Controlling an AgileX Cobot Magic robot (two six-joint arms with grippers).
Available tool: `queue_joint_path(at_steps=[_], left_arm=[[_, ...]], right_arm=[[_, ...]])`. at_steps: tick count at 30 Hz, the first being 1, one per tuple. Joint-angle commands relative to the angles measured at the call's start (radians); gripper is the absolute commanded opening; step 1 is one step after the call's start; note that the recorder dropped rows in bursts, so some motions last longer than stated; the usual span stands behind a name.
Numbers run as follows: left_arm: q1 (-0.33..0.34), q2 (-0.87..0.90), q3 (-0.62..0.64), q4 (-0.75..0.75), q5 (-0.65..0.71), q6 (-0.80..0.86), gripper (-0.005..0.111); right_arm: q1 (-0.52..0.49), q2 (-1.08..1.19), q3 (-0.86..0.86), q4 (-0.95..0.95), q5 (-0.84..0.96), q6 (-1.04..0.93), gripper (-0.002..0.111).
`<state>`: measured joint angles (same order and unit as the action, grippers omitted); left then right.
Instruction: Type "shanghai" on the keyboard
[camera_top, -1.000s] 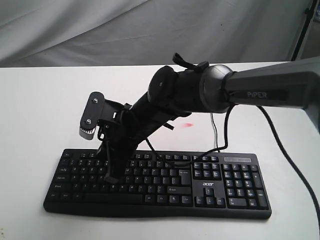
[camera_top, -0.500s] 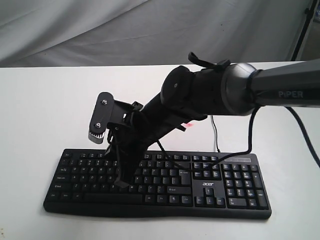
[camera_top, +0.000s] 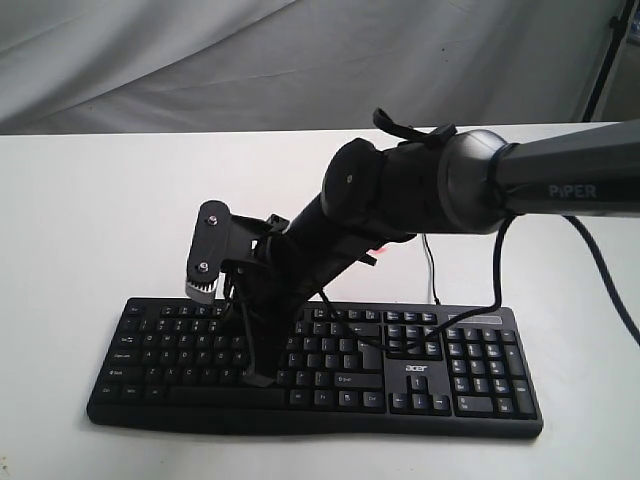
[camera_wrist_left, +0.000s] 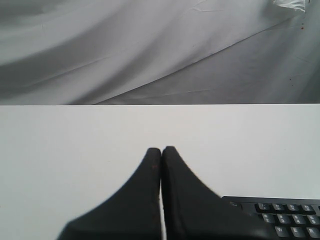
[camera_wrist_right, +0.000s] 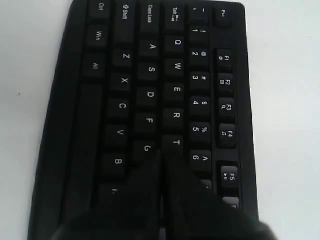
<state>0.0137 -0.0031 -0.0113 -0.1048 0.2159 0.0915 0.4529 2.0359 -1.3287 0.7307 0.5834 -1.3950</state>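
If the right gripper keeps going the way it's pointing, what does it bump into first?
The keyboard. The shut right gripper points down at the letter keys, with its tip right beside the G key in the right wrist view. Whether it touches a key yet, I cannot tell.

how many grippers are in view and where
2. The right gripper is shut, tip down among the letter keys of the keyboard, near G. The left gripper is shut over the white table beside a keyboard corner; the exterior view does not show it.
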Motion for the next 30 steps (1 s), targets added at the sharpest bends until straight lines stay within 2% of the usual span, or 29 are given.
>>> queue_joint_path(at_steps=[1,30], left_arm=[[-0.004,0.003,0.001,-0.004,-0.003,-0.001,0.001],[-0.004,0.003,0.001,-0.004,-0.003,-0.001,0.001]], right_arm=[[-0.004,0.002,0.005,0.005,0.007,-0.012,0.0],[0.0,0.057,0.005,0.028,0.007,-0.083,0.0]])
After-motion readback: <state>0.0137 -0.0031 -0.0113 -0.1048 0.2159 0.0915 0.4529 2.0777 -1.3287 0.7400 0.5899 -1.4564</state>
